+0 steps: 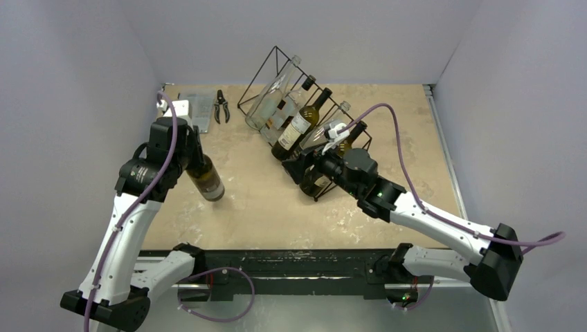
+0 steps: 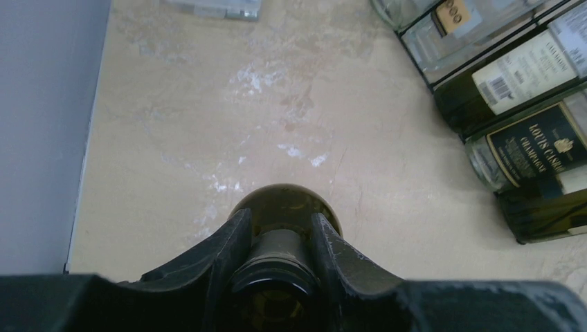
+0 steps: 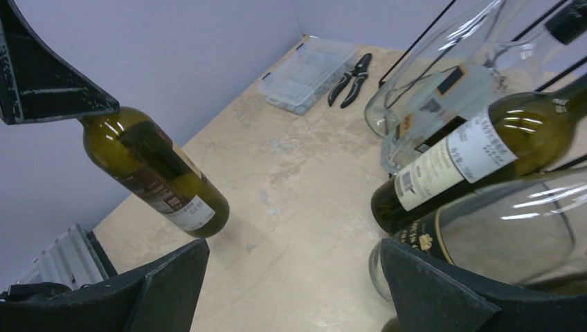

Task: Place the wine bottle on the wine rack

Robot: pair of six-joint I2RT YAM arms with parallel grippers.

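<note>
My left gripper (image 1: pixel 194 153) is shut on the neck of a dark green wine bottle (image 1: pixel 208 180) with a brown-and-white label, held tilted above the table's left side. In the left wrist view the fingers (image 2: pixel 221 242) clamp the bottle's neck (image 2: pixel 273 259). The bottle also shows in the right wrist view (image 3: pixel 156 176). The black wire wine rack (image 1: pixel 277 66) stands at the back centre and holds several bottles (image 1: pixel 299 124). My right gripper (image 1: pixel 304 166) is open and empty at the rack's near end, next to the racked bottles (image 3: pixel 457 162).
A clear plastic box (image 1: pixel 194 107) and black pliers (image 1: pixel 221 105) lie at the back left; both show in the right wrist view, box (image 3: pixel 308 72) and pliers (image 3: pixel 351 77). Grey walls close in the left, back and right sides.
</note>
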